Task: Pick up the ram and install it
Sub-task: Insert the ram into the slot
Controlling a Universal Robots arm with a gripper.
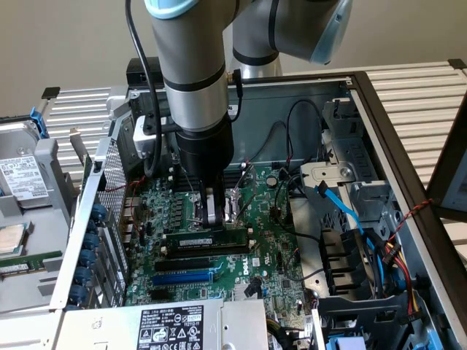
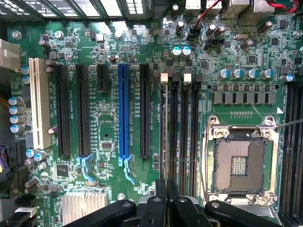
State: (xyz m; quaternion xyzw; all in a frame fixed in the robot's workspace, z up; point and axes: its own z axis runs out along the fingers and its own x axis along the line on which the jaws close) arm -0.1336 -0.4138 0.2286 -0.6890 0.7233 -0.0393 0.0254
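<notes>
Black gripper (image 2: 166,182) fingers sit nearly closed, pinched on the top edge of the ram (image 1: 206,240), so that's what it's gripping. The ram is a thin green stick with a white sticker and dark chips. It stands on edge directly under the jaws, lined up along the bank of four long black plastic memory slots (image 2: 184,132). Can't tell if it's fully seated or just resting in one.

Just beside the jaws on one side is the square, metal-framed cpu socket (image 2: 240,163), its grid of tiny contacts showing. On the other side of the jaws come more long slots: black ones, a glossy blue slot (image 2: 123,111), and farthest off a white slot (image 2: 40,104). A finned silver heatsink (image 2: 85,204) sits near the jaws too.

All of it is on the green motherboard (image 2: 109,120), which lies inside an open grey metal case (image 1: 292,89). The case also holds black wiring and a light blue cable (image 1: 343,208), well away from the jaws.
</notes>
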